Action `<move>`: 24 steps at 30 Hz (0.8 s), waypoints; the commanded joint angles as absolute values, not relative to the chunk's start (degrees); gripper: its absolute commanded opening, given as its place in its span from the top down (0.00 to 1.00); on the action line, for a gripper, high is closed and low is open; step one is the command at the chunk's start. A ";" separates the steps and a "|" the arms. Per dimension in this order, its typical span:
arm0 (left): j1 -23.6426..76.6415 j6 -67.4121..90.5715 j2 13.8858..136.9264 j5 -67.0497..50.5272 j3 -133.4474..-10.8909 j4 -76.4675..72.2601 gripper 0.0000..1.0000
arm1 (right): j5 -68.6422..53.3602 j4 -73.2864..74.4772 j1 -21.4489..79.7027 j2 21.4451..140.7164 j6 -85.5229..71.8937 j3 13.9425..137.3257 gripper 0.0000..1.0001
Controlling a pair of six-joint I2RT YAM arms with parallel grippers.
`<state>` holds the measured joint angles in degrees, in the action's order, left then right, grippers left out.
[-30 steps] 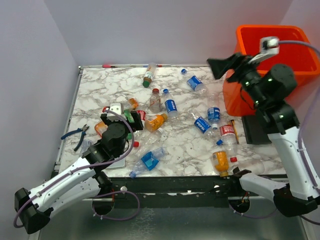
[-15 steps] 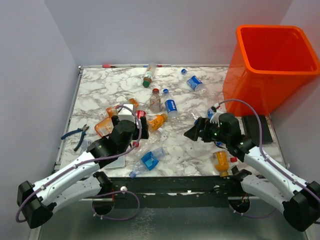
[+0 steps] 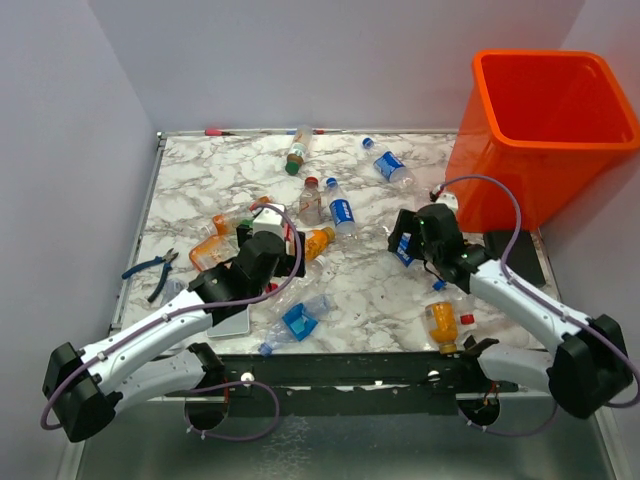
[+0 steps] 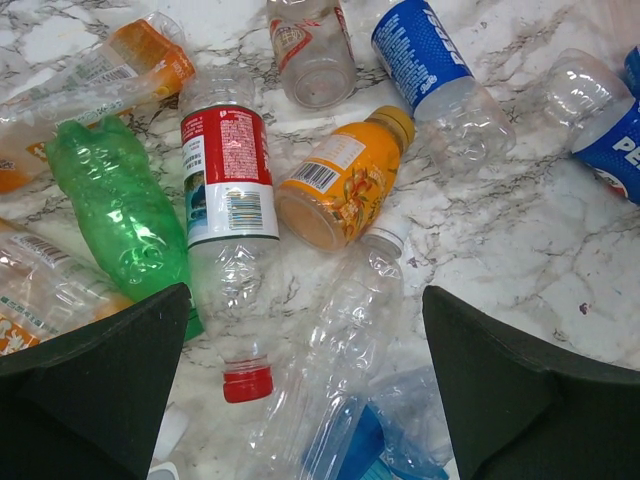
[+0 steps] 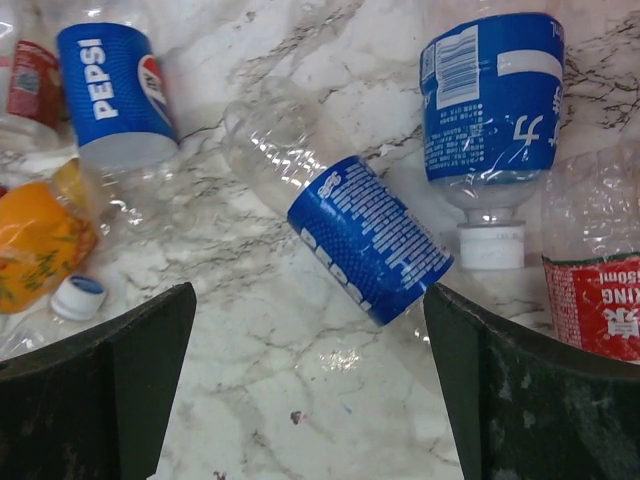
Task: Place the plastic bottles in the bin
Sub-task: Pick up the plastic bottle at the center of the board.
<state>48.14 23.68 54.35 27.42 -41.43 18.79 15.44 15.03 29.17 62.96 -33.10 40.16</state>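
Note:
Plastic bottles lie scattered over the marble table. My left gripper (image 3: 280,248) (image 4: 305,350) hangs open over a cluster of them. A clear bottle with a red cap and red label (image 4: 230,250) and a crushed clear bottle (image 4: 345,340) lie between its fingers, untouched. A green bottle (image 4: 120,210) and an orange bottle (image 4: 340,190) lie just beyond. My right gripper (image 3: 405,240) (image 5: 310,340) is open and low over a blue-labelled bottle (image 5: 365,235), holding nothing. The orange bin (image 3: 520,170) stands upright at the back right, behind the right arm.
Blue-handled pliers (image 3: 150,270) lie at the table's left edge. A flat grey pad (image 3: 232,322) sits under my left arm and a dark pad (image 3: 522,258) lies by the bin. More bottles lie near the back edge (image 3: 297,155) and the front edge (image 3: 440,322).
My right arm has swung down from over the bin to the middle of the table, above the blue-labelled bottles. My left gripper has shifted slightly right and down over its cluster.

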 commanded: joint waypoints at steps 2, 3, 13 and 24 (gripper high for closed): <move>48.24 22.90 51.40 24.84 -39.37 15.85 0.01 | 22.04 17.35 29.26 73.21 -29.12 45.38 0.01; 48.17 22.92 50.47 24.84 -38.85 15.67 0.01 | 21.89 17.10 29.26 74.43 -28.56 45.82 0.01; 48.17 22.68 47.31 24.25 -38.12 14.80 0.01 | 18.99 18.15 29.26 82.57 -26.77 47.63 0.03; 48.23 22.68 47.59 23.31 -38.02 14.62 0.01 | 12.18 16.65 29.26 85.21 -27.63 45.22 0.11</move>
